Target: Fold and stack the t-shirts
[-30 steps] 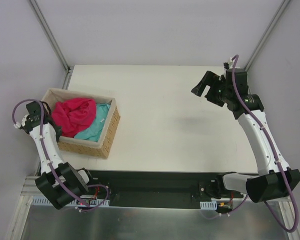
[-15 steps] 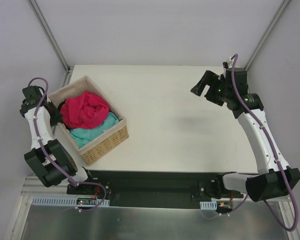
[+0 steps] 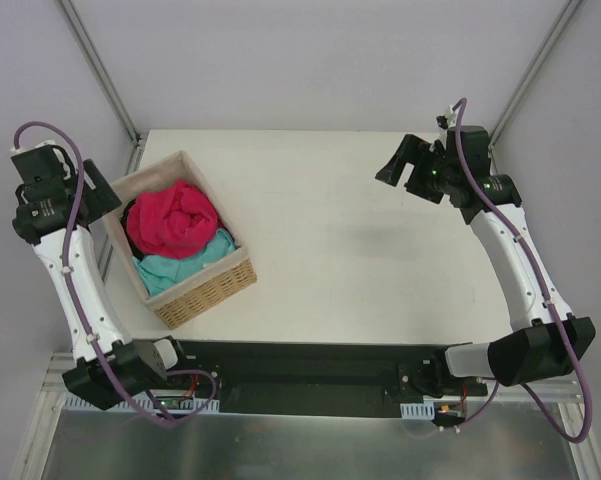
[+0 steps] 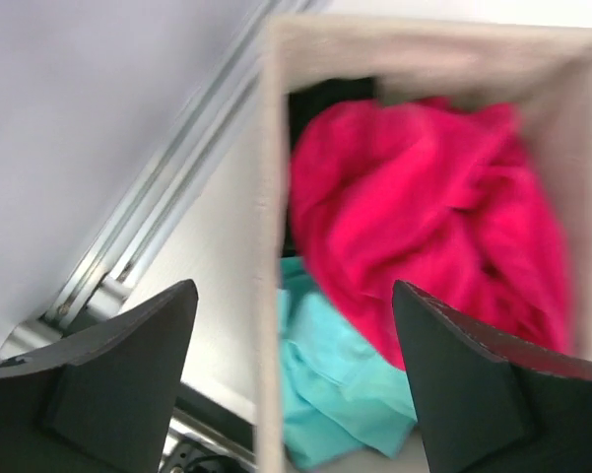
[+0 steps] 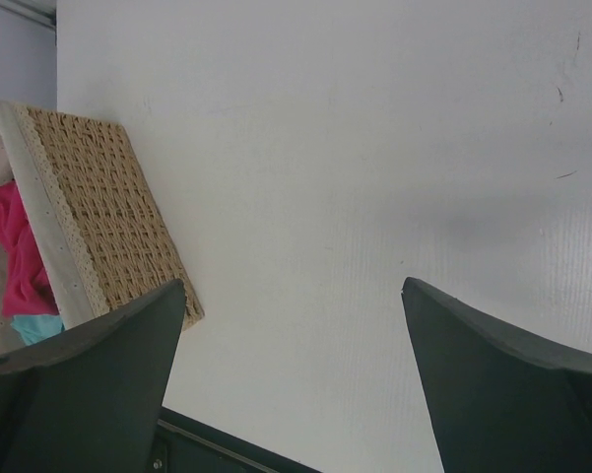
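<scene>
A crimson-pink t-shirt (image 3: 175, 218) lies bunched on top in the wicker basket (image 3: 208, 293). A teal t-shirt (image 3: 185, 268) lies under it toward the near corner. At the far corner a strip of black cloth (image 4: 330, 99) shows beneath the pink t-shirt (image 4: 424, 217). My left gripper (image 3: 98, 195) hangs open over the basket's left rim (image 4: 271, 197), the teal t-shirt (image 4: 345, 384) showing between its fingers, and it holds nothing. My right gripper (image 3: 396, 170) is open at the far right, high over bare table (image 5: 374, 148).
The basket (image 5: 98, 197) stands turned at an angle on the table's left side, close to the left edge and the metal frame rail (image 4: 167, 227). The white table (image 3: 360, 250) stretches from the basket to the right arm. A black strip (image 3: 310, 365) runs along the near edge.
The basket has been swung round and shifted to the right. My left gripper has opened, let go of its rim and risen to the far left. The right arm barely moved.
</scene>
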You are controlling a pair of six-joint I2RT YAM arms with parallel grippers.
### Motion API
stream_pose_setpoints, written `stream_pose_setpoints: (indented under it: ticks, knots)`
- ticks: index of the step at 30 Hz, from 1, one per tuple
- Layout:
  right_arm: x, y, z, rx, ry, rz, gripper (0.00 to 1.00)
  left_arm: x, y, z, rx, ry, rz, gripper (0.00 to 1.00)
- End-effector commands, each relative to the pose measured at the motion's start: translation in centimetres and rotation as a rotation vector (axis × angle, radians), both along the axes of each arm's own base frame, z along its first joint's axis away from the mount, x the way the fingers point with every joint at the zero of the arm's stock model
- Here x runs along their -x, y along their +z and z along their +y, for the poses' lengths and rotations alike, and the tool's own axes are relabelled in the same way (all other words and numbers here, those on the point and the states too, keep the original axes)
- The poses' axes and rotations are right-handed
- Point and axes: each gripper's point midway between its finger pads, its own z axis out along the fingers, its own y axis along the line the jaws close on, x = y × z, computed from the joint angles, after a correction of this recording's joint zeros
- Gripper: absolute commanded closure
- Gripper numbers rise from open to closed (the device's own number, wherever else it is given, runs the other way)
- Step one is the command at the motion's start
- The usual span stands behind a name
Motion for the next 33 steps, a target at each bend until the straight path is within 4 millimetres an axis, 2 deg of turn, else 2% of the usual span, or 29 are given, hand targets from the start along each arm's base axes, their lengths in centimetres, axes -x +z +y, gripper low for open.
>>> stream_pose_setpoints:
  ticks: [1, 2, 3, 5, 6, 7, 8, 10, 11, 12, 13, 14, 15, 16, 19, 26, 27, 29, 30, 31, 32, 33]
  knots:
    - [0.3, 2.0, 0.4, 0.005, 0.051, -0.059, 0.04, 1.3, 6.0, -7.5, 0.029, -0.107, -0.140, 0.17]
    - [0.5, 2.0, 0.3, 0.008, 0.053, -0.058, 0.04, 1.4, 6.5, -9.2, 0.077, -0.088, -0.177, 0.17]
    - [0.5, 2.0, 0.3, 0.010, 0.054, -0.063, 0.04, 1.0, 6.0, -12.1, 0.098, -0.148, -0.169, 0.17]
    - [0.8, 2.0, 0.0, 0.020, 0.047, -0.066, 0.04, 0.3, 5.1, -14.6, 0.189, -0.103, -0.162, 0.17]
    - [1.0, 2.0, -0.1, 0.023, 0.046, -0.067, 0.04, 0.2, 4.6, -17.9, 0.202, -0.185, -0.141, 0.17]
    - [1.3, 2.3, -0.2, 0.024, 0.045, -0.075, 0.04, -0.3, 4.5, -18.0, 0.152, -0.147, -0.145, 0.17]
    - [1.5, 2.1, -0.2, 0.027, 0.046, -0.073, 0.04, -1.4, 3.7, -19.7, 0.160, -0.149, -0.118, 0.17]
    - [1.8, 2.0, -0.5, 0.032, 0.035, -0.072, 0.04, -1.9, 3.9, -22.2, 0.108, -0.173, -0.103, 0.19]
    - [2.2, 2.0, -0.7, 0.033, 0.030, -0.075, 0.04, -3.0, 2.3, -23.2, 0.088, -0.128, -0.047, 0.20]
    - [2.4, 1.9, -0.8, 0.037, 0.024, -0.072, 0.04, -2.9, 2.6, -23.5, 0.069, -0.114, -0.026, 0.21]
    - [2.7, 1.8, -1.1, 0.043, 0.017, -0.070, 0.04, -3.7, 1.2, -24.6, 0.006, -0.122, 0.017, 0.22]
    - [3.2, 2.2, -1.3, 0.042, 0.008, -0.083, 0.04, -3.9, 0.7, -25.2, 0.013, -0.092, 0.026, 0.23]
    - [3.3, 1.6, -1.7, 0.055, -0.008, -0.076, 0.04, -3.9, 0.2, -25.9, 0.007, -0.093, 0.043, 0.24]
    - [3.5, 1.4, -1.8, 0.061, -0.013, -0.073, 0.04, -3.9, -1.1, -27.1, -0.015, -0.111, 0.078, 0.25]
    - [4.2, 1.0, -2.7, 0.087, -0.041, -0.074, 0.04, -3.2, -3.8, -26.9, -0.062, -0.026, 0.150, 0.25]
    - [5.3, 0.4, -3.6, 0.115, -0.069, -0.070, 0.04, -2.3, -5.2, -25.1, -0.110, 0.055, 0.183, 0.26]
    - [5.3, 0.3, -3.6, 0.118, -0.069, -0.066, 0.04, -2.0, -6.1, -24.7, -0.113, 0.064, 0.206, 0.27]
    - [5.3, 0.2, -3.7, 0.119, -0.069, -0.060, 0.04, -1.7, -6.9, -24.1, -0.103, 0.064, 0.221, 0.33]
    - [5.4, 0.2, -3.6, 0.117, -0.065, -0.060, 0.04, -2.4, -8.4, -24.0, -0.080, 0.056, 0.216, 0.35]
    - [5.3, 0.1, -3.4, 0.118, -0.060, -0.056, 0.04, -2.4, -8.8, -24.3, -0.051, -0.008, 0.223, 0.40]
    - [5.2, 0.2, -3.4, 0.116, -0.060, -0.057, 0.04, -2.0, -10.4, -24.3, -0.045, -0.038, 0.250, 0.43]
    - [5.3, 0.2, -3.3, 0.113, -0.053, -0.053, 0.04, -3.2, -10.6, -25.0, -0.005, -0.063, 0.201, 0.45]
